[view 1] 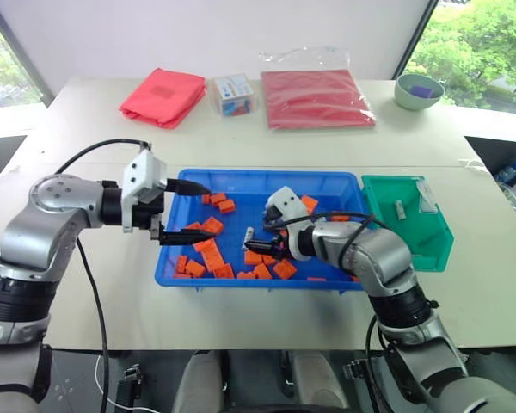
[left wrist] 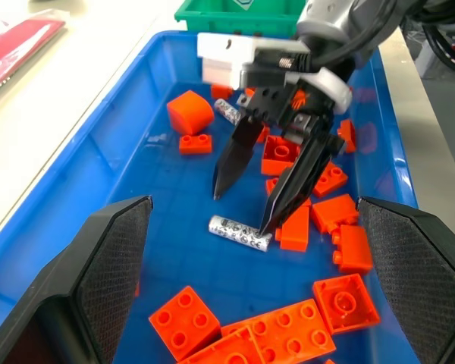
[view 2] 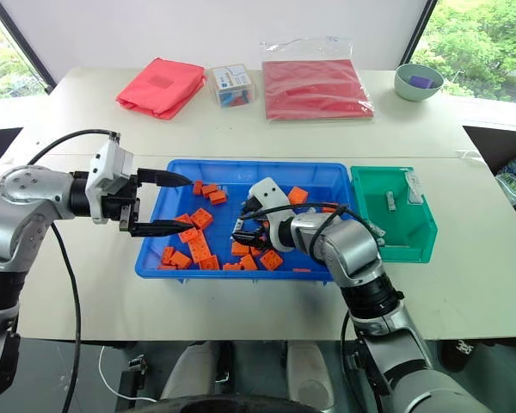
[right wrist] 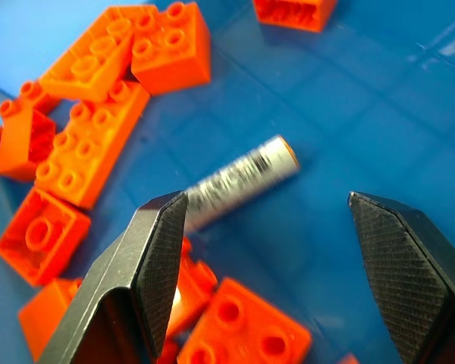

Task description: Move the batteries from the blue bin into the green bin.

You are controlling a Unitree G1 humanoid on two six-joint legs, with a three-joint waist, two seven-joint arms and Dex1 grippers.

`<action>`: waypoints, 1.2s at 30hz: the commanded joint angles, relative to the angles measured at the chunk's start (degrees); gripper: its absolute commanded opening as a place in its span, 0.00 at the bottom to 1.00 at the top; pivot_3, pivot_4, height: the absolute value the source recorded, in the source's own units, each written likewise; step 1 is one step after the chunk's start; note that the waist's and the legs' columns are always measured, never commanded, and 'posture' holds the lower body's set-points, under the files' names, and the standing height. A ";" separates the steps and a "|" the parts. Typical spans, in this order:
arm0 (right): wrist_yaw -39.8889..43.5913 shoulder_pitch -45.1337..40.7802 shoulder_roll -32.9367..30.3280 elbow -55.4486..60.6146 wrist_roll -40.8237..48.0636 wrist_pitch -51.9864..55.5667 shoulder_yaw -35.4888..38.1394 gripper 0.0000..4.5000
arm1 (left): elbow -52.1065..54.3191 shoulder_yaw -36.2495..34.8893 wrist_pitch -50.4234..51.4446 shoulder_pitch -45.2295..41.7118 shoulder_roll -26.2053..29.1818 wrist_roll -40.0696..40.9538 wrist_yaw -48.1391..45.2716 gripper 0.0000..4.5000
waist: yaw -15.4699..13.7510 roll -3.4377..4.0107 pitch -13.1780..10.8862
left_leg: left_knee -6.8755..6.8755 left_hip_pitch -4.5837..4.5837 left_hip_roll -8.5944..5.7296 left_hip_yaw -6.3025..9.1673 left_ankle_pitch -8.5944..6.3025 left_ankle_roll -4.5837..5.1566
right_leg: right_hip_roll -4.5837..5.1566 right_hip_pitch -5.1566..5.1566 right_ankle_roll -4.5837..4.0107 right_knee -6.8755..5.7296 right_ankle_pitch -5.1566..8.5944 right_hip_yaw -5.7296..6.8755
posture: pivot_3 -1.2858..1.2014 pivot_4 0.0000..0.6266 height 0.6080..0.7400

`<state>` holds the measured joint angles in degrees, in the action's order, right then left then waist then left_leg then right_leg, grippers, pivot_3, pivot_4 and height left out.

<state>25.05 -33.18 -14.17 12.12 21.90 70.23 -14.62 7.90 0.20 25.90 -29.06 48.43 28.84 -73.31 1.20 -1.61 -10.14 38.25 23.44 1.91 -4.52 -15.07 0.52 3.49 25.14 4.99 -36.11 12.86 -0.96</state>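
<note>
While our right gripper (right wrist: 269, 227) stands spread and empty over the battery (right wrist: 239, 182) lying mid-frame on the blue bin (view 1: 176, 258) floor, we should straddle it crosswise, clear of the bricks (right wrist: 98, 121); the left gripper (view 1: 187, 211) stands open at centre-left.

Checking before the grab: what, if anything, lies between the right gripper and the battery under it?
Nothing visible. The right gripper is open over the battery on bare floor of the blue bin; the orange bricks lie beside it.
</note>
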 commanded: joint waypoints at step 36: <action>4.78 -13.68 -23.03 3.54 7.25 13.09 30.18 0.01 | -3.91 0.74 -2.58 -4.04 -2.93 -1.39 -0.65 1.00 | -0.63 0.00 -0.01 | -0.09 0.35 -0.05 0.01 -0.01 0.01 | 0.15 0.21 0.01 0.15 -0.01 0.11 | 0.52 0.24 0.97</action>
<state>28.62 -47.63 -34.32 15.27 28.99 83.68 12.64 3.33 1.37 24.35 -32.34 45.72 27.45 -73.66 0.57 -1.61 -10.15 38.16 23.83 1.84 -4.52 -15.09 0.55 3.65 25.37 5.00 -35.92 12.86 -0.85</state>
